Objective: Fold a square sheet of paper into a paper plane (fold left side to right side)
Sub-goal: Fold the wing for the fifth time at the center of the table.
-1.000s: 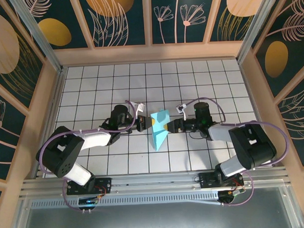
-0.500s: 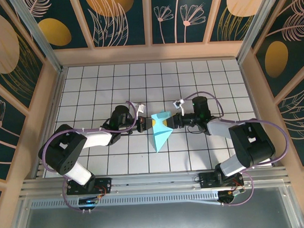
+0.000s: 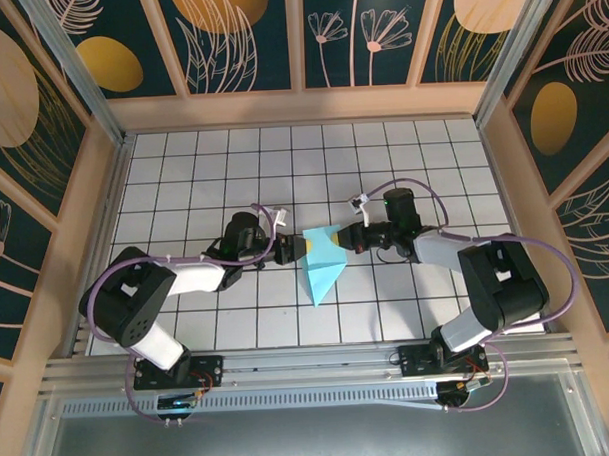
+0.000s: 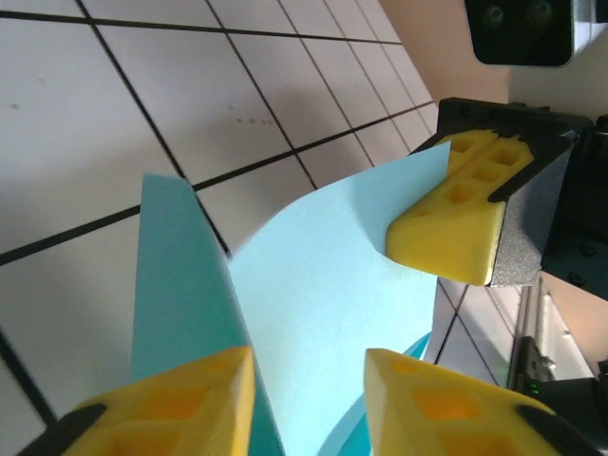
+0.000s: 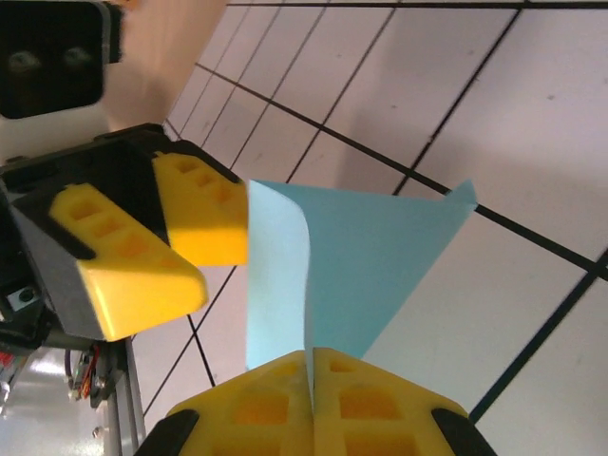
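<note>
**Right end effector pinches the raised flap; left one stands slack around it**

A thin turquoise-blue paper sheet (image 3: 322,267), already folded into a shape that tapers to a point, lies near the middle of the white grid-tiled surface (image 3: 182,172). Its point faces the arm bases and its broad end lies between the two arms.

The left end effector (image 3: 297,248) reaches in from the left and sits low at the broad end. In the left wrist view its yellow fingers (image 4: 171,404) stand a narrow way apart. The paper passes through the gap without being pressed from both sides, so this one is loosely open and holds nothing.

The right end effector (image 3: 347,240) comes in from the opposite side. In the right wrist view its two yellow fingers (image 5: 256,404) are pressed flat together with the edge of the paper caught between them — a firm pinch on the sheet.

The upper layer of the paper is a paler flap (image 4: 332,285). It curves up off the surface between the two end effectors, while the darker lower layer (image 4: 176,285) also stands up off the tiles at an angle. The two end effectors face each other, close together across the flap.
</note>
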You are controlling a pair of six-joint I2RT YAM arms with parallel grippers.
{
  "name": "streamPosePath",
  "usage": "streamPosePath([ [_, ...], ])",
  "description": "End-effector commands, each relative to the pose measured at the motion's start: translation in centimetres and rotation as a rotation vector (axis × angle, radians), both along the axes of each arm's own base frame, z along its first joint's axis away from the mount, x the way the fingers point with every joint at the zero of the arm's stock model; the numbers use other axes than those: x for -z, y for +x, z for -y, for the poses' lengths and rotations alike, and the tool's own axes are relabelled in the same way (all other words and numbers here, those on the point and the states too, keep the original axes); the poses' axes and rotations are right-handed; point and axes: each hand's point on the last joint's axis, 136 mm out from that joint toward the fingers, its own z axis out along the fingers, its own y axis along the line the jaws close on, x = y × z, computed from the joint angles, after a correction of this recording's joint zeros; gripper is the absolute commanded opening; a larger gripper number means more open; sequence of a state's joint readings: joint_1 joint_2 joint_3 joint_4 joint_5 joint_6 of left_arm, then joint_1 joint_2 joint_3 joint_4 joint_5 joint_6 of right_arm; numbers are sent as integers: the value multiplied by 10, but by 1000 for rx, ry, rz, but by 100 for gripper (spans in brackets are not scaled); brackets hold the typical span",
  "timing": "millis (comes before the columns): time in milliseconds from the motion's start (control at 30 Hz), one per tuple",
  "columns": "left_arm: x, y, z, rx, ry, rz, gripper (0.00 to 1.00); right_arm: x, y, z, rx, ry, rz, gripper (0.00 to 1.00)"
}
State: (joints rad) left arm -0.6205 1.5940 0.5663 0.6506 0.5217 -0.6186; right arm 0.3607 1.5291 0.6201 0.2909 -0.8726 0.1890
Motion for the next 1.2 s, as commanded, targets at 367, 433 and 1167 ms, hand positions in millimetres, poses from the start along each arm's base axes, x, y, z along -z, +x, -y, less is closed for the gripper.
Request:
streamPosePath([
  [367, -27, -18, -14, -124, 297, 183, 46, 24, 27, 25, 331, -155, -364, 0],
  [433, -25, -29, -6, -108, 339, 197, 47, 25, 28, 28, 357, -162, -400, 0],
  [1167, 31, -65, 67, -25, 974, 430, 56, 35, 36, 30, 401, -137, -516, 0],
])
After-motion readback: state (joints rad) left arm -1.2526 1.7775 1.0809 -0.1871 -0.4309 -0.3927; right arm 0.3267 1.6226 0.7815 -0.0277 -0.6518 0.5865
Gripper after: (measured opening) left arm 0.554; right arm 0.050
